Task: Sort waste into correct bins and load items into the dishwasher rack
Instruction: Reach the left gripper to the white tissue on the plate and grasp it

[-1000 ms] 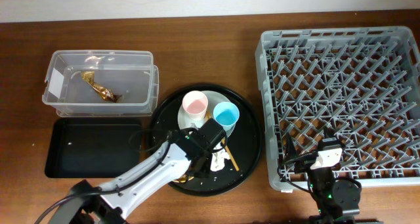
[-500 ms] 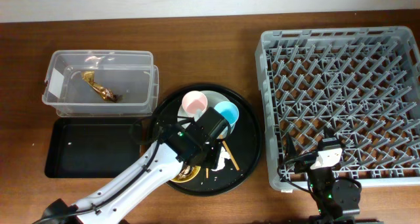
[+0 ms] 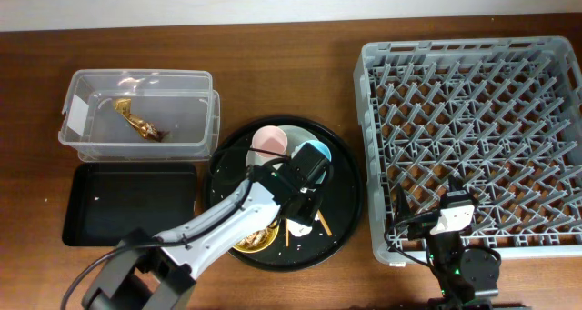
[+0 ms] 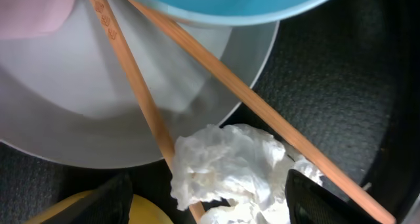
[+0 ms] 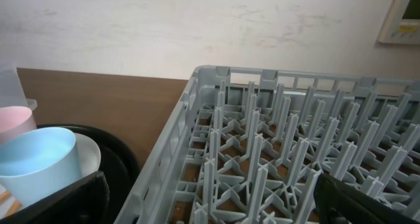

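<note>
Left gripper [image 4: 209, 188]: released, with its fingers [image 4: 111, 201] spread wide. It hangs low over the round black tray [image 3: 348, 205] and holds nothing.
Napkin [image 4: 226, 168]: crumpled and white, lying on the round tray between the two spread fingers. Whether either finger touches it cannot be told. From overhead the left arm hides most of it.
Chopsticks [image 4: 134, 86]: two thin wooden sticks that splay apart toward the napkin. One runs under the napkin's left edge and the other passes along its right side. Their upper ends lie across the plate.
Plate [image 4: 79, 119]: pale grey-green, on the round tray, with its rim just beside the napkin.
Blue cup [image 3: 314, 153]: upright on the plate, beside the pink cup [image 3: 269, 143].
Yellow bowl [image 3: 255, 241]: on the near-left part of the round tray, partly under the left arm.
Clear tub [image 3: 77, 78]: on the counter [image 3: 273, 37] left of the round tray, with the brown-gold wrapper [image 3: 138, 121] inside.
Black rectangular tray [image 3: 127, 201]: just in front of the tub.
Right gripper [image 5: 216, 207]: released and holding nothing, its fingers wide apart. It sits at the near-left corner of the dishwasher rack [image 3: 373, 146].
Dishwasher rack: light grey, to the right of the round tray, with only upright pegs visible inside.
</note>
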Robot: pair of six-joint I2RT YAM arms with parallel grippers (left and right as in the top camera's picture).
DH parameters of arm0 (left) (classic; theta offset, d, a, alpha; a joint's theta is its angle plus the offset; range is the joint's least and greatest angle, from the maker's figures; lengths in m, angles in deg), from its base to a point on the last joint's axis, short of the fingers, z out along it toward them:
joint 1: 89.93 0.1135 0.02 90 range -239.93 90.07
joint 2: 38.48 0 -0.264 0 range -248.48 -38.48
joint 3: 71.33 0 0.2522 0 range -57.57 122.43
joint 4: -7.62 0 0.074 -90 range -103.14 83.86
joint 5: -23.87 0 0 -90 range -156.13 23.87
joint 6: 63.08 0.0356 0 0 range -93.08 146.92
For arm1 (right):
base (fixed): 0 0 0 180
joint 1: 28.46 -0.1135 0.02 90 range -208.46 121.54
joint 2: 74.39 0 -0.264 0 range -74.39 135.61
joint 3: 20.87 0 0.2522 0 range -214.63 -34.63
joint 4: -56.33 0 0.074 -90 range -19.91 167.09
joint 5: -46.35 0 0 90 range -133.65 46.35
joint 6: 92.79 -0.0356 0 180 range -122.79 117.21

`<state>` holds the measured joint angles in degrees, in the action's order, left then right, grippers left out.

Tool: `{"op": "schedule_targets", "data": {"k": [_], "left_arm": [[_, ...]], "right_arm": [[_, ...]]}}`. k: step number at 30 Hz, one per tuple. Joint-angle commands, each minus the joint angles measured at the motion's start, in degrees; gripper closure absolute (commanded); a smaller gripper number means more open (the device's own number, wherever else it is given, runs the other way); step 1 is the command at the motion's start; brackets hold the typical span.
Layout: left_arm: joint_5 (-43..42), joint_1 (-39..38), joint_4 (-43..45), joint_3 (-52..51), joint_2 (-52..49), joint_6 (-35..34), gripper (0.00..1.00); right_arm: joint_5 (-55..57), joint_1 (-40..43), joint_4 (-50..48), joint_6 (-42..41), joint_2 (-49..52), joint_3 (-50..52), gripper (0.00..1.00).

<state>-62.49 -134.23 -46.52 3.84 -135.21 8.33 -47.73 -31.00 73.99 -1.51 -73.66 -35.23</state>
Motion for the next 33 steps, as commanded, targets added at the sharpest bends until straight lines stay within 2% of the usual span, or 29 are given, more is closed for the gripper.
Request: {"op": "schedule_targets", "data": {"k": [1,2,6,8,10,18,21,22,25,27,28,33], "left_arm": [[1.55,-0.17,0.7,0.57,-1.09,1.57,0.35],[1.53,-0.17,0.98,0.57,-1.09,1.55,0.39],[1.53,-0.17,0.96,0.57,-1.09,1.55,0.39],[1.53,-0.17,0.98,0.57,-1.09,1.55,0.48],[1.53,-0.17,0.98,0.57,-1.09,1.55,0.52],[1.44,-0.2,1.86,0.46,-1.2,1.55,0.55],[-1.05,-0.2,2.6,0.46,-2.75,1.55,0.56],[-1.09,-0.2,2.47,0.46,-3.48,1.57,0.6],[-1.07,-0.17,2.4,0.59,-3.76,1.57,0.87],[-0.92,-0.17,2.19,1.01,-3.56,1.57,0.97],[-0.87,-0.17,1.73,1.57,-3.19,1.57,1.0],[0.33,-0.17,-4.48,6.93,3.15,1.6,1.0]], "right_arm": [[0.28,0.37,0.33,-0.07,-0.37,0.28,0.02],[0.28,0.37,0.33,-0.07,-0.37,0.28,0.02],[0.26,0.37,0.33,-0.07,-0.37,0.28,0.02],[0.28,0.37,0.33,-0.07,-0.37,0.28,0.02],[0.28,0.37,0.33,-0.07,-0.37,0.28,0.02],[0.28,0.37,0.33,-0.07,-0.37,0.28,0.02],[0.28,0.37,0.33,-0.07,-0.37,0.28,0.02],[0.28,0.37,0.33,-0.07,-0.37,0.28,0.02],[0.26,0.37,0.33,-0.07,-0.37,0.28,0.01],[0.28,0.37,0.33,-0.07,-0.37,0.28,0.02],[0.28,0.37,0.33,-0.07,-0.37,0.28,0.02],[0.28,0.37,0.33,-0.07,-0.37,0.28,0.02]]}}
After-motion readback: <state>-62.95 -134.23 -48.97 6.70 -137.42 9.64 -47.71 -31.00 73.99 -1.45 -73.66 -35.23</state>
